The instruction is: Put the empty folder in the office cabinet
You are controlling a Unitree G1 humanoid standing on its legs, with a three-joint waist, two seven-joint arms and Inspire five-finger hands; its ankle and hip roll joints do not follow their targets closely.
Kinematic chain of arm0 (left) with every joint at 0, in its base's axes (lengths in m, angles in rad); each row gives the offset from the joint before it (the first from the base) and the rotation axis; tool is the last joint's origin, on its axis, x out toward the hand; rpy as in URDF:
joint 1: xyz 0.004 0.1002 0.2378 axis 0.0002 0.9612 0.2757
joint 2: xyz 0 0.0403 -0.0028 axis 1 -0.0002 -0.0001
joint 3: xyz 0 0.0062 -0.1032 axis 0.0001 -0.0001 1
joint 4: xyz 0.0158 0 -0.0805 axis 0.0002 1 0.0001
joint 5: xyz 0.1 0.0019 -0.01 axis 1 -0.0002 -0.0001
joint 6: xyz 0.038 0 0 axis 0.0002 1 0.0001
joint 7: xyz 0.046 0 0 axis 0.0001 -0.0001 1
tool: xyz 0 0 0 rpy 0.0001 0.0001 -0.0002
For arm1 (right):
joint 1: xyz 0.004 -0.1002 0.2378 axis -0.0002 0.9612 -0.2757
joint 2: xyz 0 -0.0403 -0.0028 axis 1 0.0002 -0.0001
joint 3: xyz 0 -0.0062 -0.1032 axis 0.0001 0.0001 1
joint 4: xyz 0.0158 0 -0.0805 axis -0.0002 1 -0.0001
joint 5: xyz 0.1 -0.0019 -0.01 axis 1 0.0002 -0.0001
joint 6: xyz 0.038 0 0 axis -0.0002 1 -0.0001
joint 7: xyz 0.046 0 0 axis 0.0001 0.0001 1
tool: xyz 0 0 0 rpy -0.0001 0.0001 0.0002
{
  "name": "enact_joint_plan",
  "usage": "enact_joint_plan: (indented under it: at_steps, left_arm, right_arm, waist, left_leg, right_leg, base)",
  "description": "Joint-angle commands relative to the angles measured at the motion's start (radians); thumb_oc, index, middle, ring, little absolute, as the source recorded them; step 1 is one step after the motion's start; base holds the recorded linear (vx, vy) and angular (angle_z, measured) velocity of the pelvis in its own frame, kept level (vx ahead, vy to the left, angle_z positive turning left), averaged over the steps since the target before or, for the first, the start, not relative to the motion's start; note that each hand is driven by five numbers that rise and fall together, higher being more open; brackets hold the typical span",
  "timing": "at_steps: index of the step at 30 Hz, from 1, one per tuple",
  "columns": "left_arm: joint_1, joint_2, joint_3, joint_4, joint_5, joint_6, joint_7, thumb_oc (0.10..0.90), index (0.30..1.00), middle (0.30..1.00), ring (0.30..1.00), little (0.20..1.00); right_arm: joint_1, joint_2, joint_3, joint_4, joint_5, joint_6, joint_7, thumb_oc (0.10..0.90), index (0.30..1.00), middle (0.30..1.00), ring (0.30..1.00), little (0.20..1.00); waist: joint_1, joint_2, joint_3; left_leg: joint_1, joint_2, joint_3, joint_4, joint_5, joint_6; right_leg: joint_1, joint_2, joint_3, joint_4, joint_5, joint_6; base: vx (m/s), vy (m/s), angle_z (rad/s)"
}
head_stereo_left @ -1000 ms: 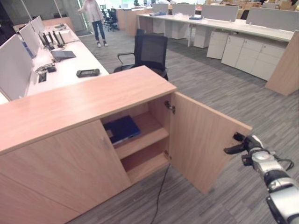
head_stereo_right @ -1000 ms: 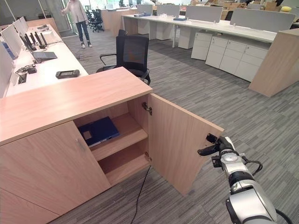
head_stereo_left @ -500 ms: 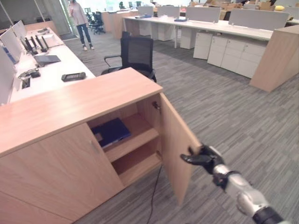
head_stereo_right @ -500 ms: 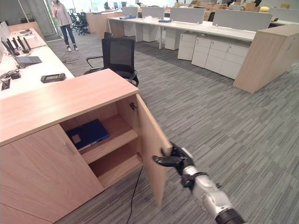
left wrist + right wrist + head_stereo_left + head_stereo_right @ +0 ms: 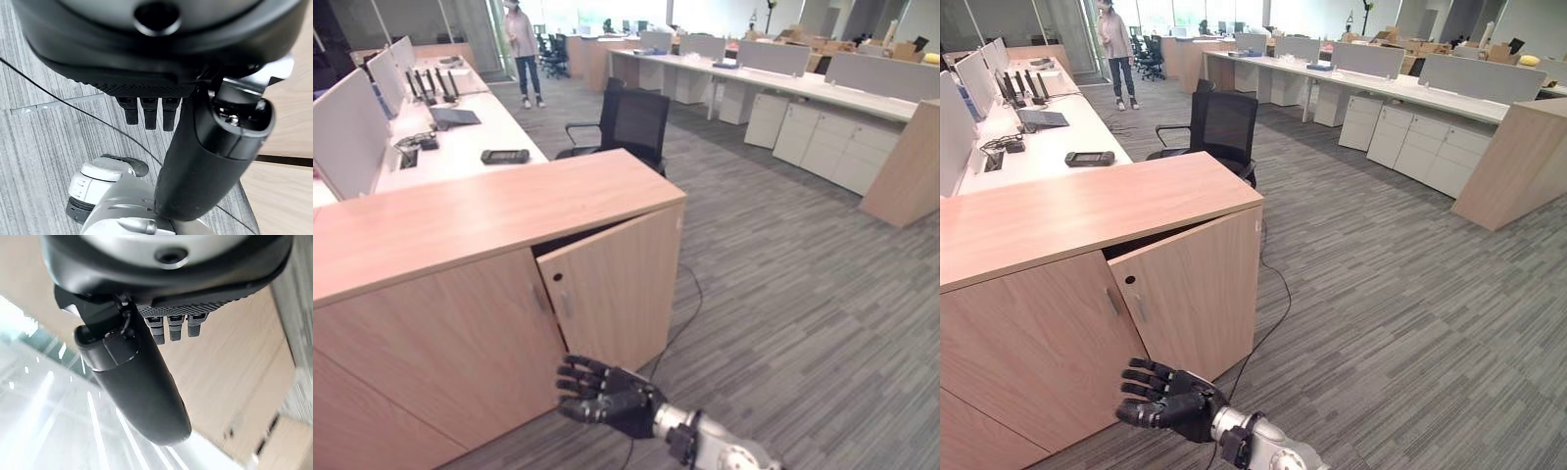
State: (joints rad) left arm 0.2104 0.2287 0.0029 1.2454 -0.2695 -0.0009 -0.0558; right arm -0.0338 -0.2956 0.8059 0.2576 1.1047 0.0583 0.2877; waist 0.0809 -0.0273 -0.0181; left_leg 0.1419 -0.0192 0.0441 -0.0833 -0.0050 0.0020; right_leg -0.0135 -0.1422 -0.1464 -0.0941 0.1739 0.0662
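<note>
- right eye view: right hand (image 5: 1170, 406) sits low in front of the office cabinet (image 5: 1087, 211), just off the bottom edge of the cabinet door (image 5: 1193, 294). fingers spread and straight, nothing held. can't tell whether the fingertips touch the door.
- right wrist view agrees: fingers of the right hand extended toward light wood, no grasp on anything.
- left hand (image 5: 195, 147) shows in the left wrist view, fingers pointing down at the grey carpet (image 5: 44, 147), relaxed, nothing in it.
- cabinet door reads nearly shut; a thin dark gap shows along its top edge under the cabinet top, so it may not be fully seated.
- folder: not visible, neither hand has it. judgement: it's inside, behind the door, but i can't confirm that from here.
- step in hand: looks like closing the door, tail end of the task.
- next move, if any: a light flat-palm push near the door's free edge to seat it, then pull the right hand clear. no grasp needed.
- risk: a thin black cable (image 5: 1268, 318) runs on the carpet close to the cabinet's right corner; keep arm clear of it.
- background: desk (image 5: 460, 147) behind the cabinet with a monitor and small devices, black office chair (image 5: 631, 122) by its far corner, a person (image 5: 522, 49) standing well away.
</note>
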Motion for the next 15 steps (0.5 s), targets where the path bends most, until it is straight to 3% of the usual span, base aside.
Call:
enact_joint_plan:
  at_steps: [1,3,4,5,6,7,8,9,10,13,15]
  left_arm:
    - [-0.068,-0.011,-0.022,0.058,0.002,-0.021,-0.038,0.800,0.900,0.900,0.900,0.900]
    - [-0.066,-0.006,-0.024,0.053,0.011,-0.026,-0.036,0.800,0.900,0.900,0.900,0.900]
    - [-0.066,0.004,-0.031,0.035,0.028,-0.039,-0.020,0.800,0.900,0.900,0.900,0.900]
    - [-0.066,0.004,-0.031,0.035,0.028,-0.039,-0.020,0.800,0.900,0.900,0.900,0.900]
    - [-0.062,0.011,-0.043,0.026,0.054,-0.048,0.004,0.800,0.900,0.900,0.900,0.900]
    - [-0.062,0.011,-0.043,0.026,0.054,-0.048,0.004,0.800,0.900,0.900,0.900,0.900]
    - [-0.064,0.014,-0.053,0.028,0.081,-0.055,0.033,0.800,0.900,0.900,0.900,0.900]
    - [-0.080,0.011,-0.080,0.035,0.117,-0.062,0.079,0.800,0.900,0.900,0.900,0.900]
    - [-0.080,0.011,-0.081,0.035,0.117,-0.062,0.079,0.800,0.900,0.900,0.900,0.900]
    - [-0.118,0.007,-0.136,0.018,0.155,-0.080,0.154,0.800,0.900,0.900,0.900,0.900]
    - [-0.130,0.003,-0.149,0.015,0.158,-0.081,0.158,0.800,0.900,0.900,0.900,0.900]
  right_arm:
    - [-0.065,0.020,-0.089,-0.025,-0.074,-0.086,0.039,0.800,0.900,0.900,0.900,0.900]
    - [-0.022,0.005,-0.126,0.052,-0.150,-0.076,0.025,0.800,0.900,0.900,0.900,0.900]
    - [0.023,0.001,-0.169,0.175,-0.268,-0.084,-0.011,0.800,0.900,0.900,0.900,0.900]
    - [0.023,0.002,-0.169,0.176,-0.269,-0.085,-0.011,0.800,0.900,0.900,0.900,0.900]
    - [0.049,0.004,-0.205,0.294,-0.454,-0.094,-0.061,0.800,0.900,0.900,0.900,0.900]
    - [0.050,0.004,-0.205,0.294,-0.454,-0.094,-0.061,0.800,0.900,0.900,0.900,0.900]
    - [0.065,0.021,-0.237,0.387,-0.524,-0.095,-0.106,0.800,0.900,0.900,0.900,0.900]
    - [0.059,0.073,-0.305,0.597,-0.602,-0.097,-0.157,0.800,0.900,0.900,0.900,0.900]
    - [0.058,0.074,-0.306,0.598,-0.603,-0.098,-0.157,0.800,0.900,0.900,0.900,0.900]
    - [0.001,0.148,-0.490,0.992,-0.639,-0.093,-0.287,0.800,0.900,0.900,0.900,0.900]
    - [-0.010,0.152,-0.550,1.058,-0.609,-0.090,-0.310,0.800,0.900,0.900,0.900,0.900]
  waist:
    - [-0.008,-0.001,0.008]
    - [-0.008,-0.005,0.008]
    - [-0.009,-0.011,0.008]
    - [-0.009,-0.012,0.008]
    - [-0.010,-0.017,0.007]
    - [-0.010,-0.018,0.008]
    - [-0.010,-0.020,0.006]
    - [-0.010,-0.025,0.004]
    - [-0.010,-0.025,0.004]
    - [-0.002,-0.027,0.001]
    - [0.000,-0.026,0.001]
  left_leg:
    - [-0.052,-0.009,-0.085,-0.004,-0.034,-0.010]
    - [-0.055,-0.009,-0.091,-0.004,-0.034,-0.010]
    - [-0.059,-0.011,-0.099,-0.004,-0.033,-0.012]
    - [-0.059,-0.011,-0.099,-0.004,-0.033,-0.012]
    - [-0.062,-0.011,-0.105,-0.004,-0.032,-0.013]
    - [-0.062,-0.011,-0.105,-0.004,-0.032,-0.013]
    - [-0.063,-0.012,-0.110,-0.004,-0.031,-0.014]
    - [-0.066,-0.014,-0.119,-0.004,-0.030,-0.013]
    - [-0.066,-0.014,-0.119,-0.004,-0.030,-0.013]
    - [-0.070,-0.017,-0.142,-0.004,-0.028,-0.012]
    - [-0.070,-0.018,-0.149,-0.004,-0.028,-0.012]
  right_leg:
    - [0.089,0.008,-0.018,0.007,-0.133,0.059]
    - [0.089,0.009,-0.018,0.007,-0.134,0.060]
    - [0.088,0.011,-0.022,0.007,-0.135,0.061]
    - [0.088,0.011,-0.022,0.007,-0.135,0.061]
    - [0.086,0.012,-0.025,0.007,-0.135,0.061]
    - [0.086,0.012,-0.026,0.007,-0.135,0.061]
    - [0.087,0.012,-0.029,0.007,-0.135,0.061]
    - [0.089,0.014,-0.033,0.007,-0.138,0.061]
    - [0.090,0.014,-0.033,0.007,-0.139,0.061]
    - [0.096,0.016,-0.044,0.007,-0.142,0.060]
    - [0.098,0.018,-0.048,0.007,-0.143,0.059]
  base:
    - [0.00,0.000,0.00]
    - [0.00,-0.014,0.08]
    - [-0.01,-0.009,0.11]
    - [-0.02,-0.021,0.15]
    - [-0.01,-0.012,0.11]
    - [-0.01,-0.017,0.14]
    - [0.00,-0.012,0.18]
    - [0.00,-0.012,0.21]
    - [0.00,-0.008,0.18]
    - [0.00,0.009,0.10]
    - [-0.01,0.022,0.27]
